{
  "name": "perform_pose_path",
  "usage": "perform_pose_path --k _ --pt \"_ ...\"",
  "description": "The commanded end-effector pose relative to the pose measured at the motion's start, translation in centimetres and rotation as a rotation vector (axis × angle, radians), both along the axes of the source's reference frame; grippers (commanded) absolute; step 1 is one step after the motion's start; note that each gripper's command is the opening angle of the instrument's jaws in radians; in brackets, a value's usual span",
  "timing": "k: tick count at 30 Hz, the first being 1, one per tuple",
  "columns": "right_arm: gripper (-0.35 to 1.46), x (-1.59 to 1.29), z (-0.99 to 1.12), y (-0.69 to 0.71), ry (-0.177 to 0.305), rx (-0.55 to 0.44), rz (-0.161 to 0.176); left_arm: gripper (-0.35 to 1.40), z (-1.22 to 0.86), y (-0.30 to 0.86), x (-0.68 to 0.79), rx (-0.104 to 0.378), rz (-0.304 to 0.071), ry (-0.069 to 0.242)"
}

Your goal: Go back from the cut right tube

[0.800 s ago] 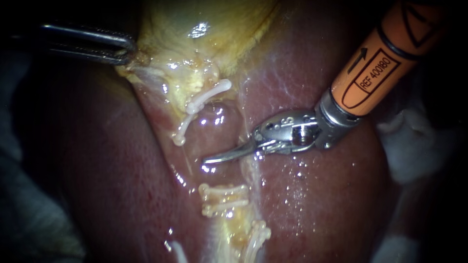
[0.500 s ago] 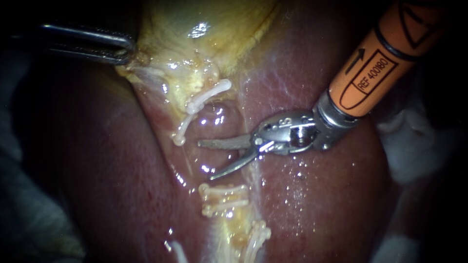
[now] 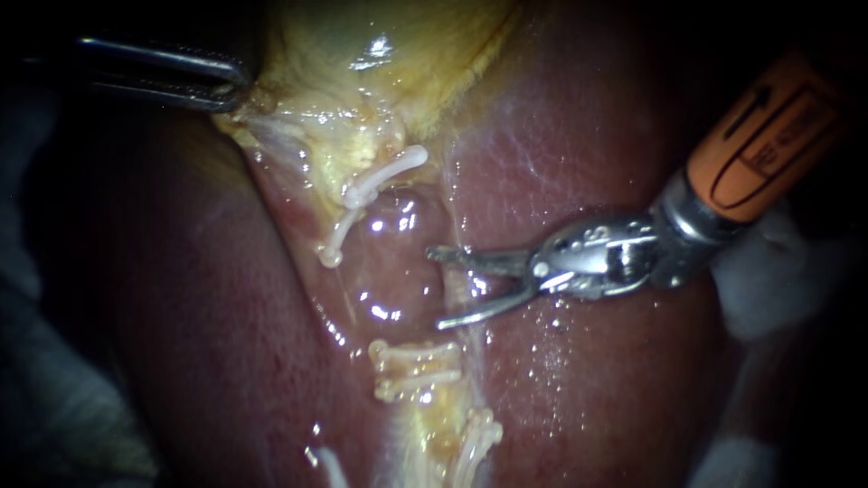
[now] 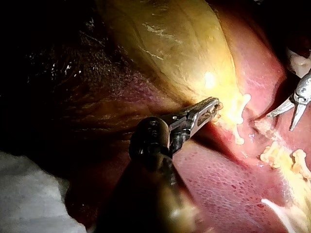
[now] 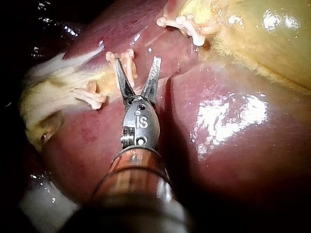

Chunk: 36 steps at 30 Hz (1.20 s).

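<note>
Jaws of right instrument [image 3: 437, 287] parted, over liver [image 3: 588, 380]

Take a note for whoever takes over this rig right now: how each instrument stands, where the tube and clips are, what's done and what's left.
The left instrument is shut on the yellow edge of the gallbladder.
The right instrument is open and holds nothing; its tips sit over the liver, close to the tube.
The tube looks parted between the upper clips and the lower clips.
Done: the cut appears made, and the clips are on both sides.
Left: draw the right instrument back along its shaft, clear of the clips, probably while the left one holds.
</note>
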<state>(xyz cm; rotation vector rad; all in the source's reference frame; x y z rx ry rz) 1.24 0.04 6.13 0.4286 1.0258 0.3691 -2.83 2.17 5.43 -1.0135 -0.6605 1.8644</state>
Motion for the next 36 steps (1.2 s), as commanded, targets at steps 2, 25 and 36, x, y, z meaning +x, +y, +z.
perform_pose_path --k 2,25,36 --pt "1.41 -0.12 -0.19 0.07 -0.046 -0.014 -0.004 -0.35 0.00 -0.01 0.01 0.000 0.001 -0.001" --pt "1.33 -0.58 -0.64 0.10 -0.237 -0.144 -0.091 -0.35 0.57 -0.15 -0.31 -0.003 0.009 -0.005" --pt "1.43 -0.52 -0.55 0.12 -0.215 -0.120 -0.116 -0.35 0.59 -0.15 -0.28 -0.001 0.018 -0.008"
